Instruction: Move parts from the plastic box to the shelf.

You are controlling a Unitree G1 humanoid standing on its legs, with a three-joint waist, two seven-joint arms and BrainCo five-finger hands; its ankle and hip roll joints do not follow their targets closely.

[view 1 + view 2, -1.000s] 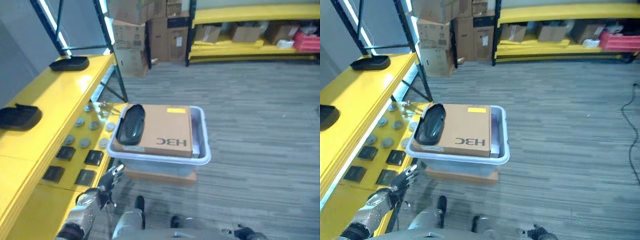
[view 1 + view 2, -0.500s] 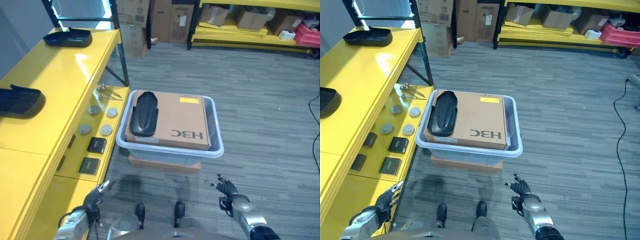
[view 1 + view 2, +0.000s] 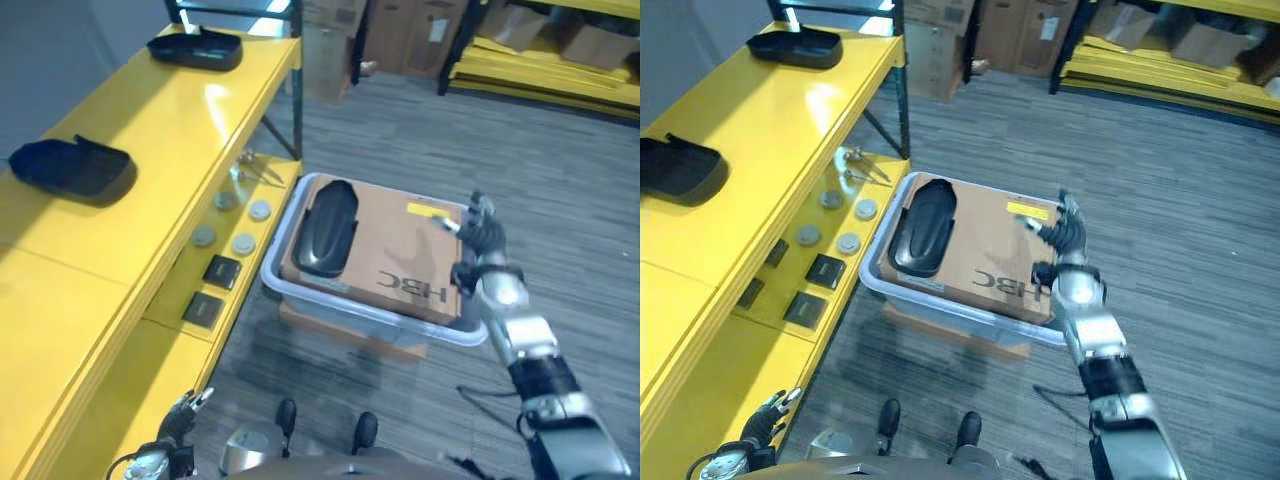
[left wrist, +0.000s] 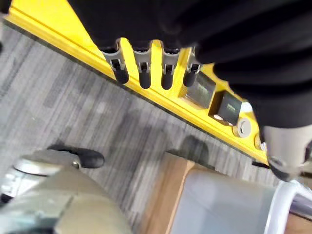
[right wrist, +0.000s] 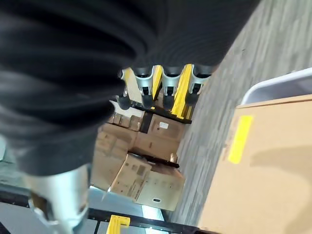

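1. Inside of the plastic box (image 3: 285,285) hidden under the cardboard box (image 3: 395,255) lying across its top; contents below impossible to tell.
2. Brown base (image 3: 940,335) beneath the plastic box mostly covered, showing as a strip at lower centre.
3. Black tray (image 3: 670,168) at the left edge of the right eye view cut off on its left side.
4. Small round and square parts (image 3: 222,272) on the lower yellow shelf (image 3: 190,255) too small to make out in detail.
5. Left hand (image 3: 180,425) at the bottom edge small, partly cut off.
6. Cartons (image 5: 141,161) past the right hand (image 5: 161,87) blurred.
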